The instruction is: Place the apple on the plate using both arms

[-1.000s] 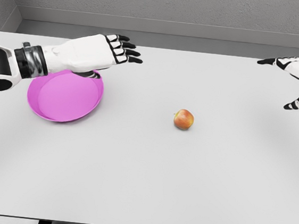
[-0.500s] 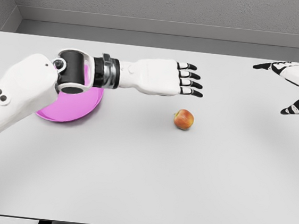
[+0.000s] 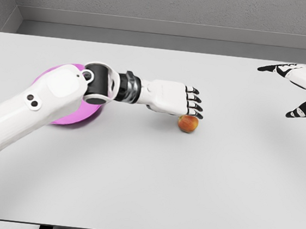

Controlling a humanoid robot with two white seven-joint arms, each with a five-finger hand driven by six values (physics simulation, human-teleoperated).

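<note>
Since half a second ago, left hand (image 3: 172,98) has dropped lower and come down toward the apple (image 3: 188,123); earlier it hovered higher and farther back, fingers reaching past the fruit's far side. Black-tipped fingers (image 3: 194,104) now lie extended side by side, slightly fanned, palm facing down, their tips directly over the apple's top edge. Whether they touch the skin cannot be told; nothing is gripped. Behind the palm, the dark ribbed wrist joint, then the white forearm and bulky elbow housing run back toward the lower left corner, crossing over the magenta plate (image 3: 69,120). The plate's near rim and part of its far left side show around the arm. Apple sits on the white table (image 3: 145,190), reddish-orange with a yellow patch, upright, right of centre and well apart from the plate; its position matches the earlier frames. Right hand (image 3: 303,89) is at the far right edge, raised above the table's back corner, fingers spread wide, pointing left and the thumb below them angled downward, holding nothing; it has barely shifted from the previous frame. Its arm leaves the picture at the right edge. Grey wall and ledge run along the back of the table. Apple is not on the plate.
</note>
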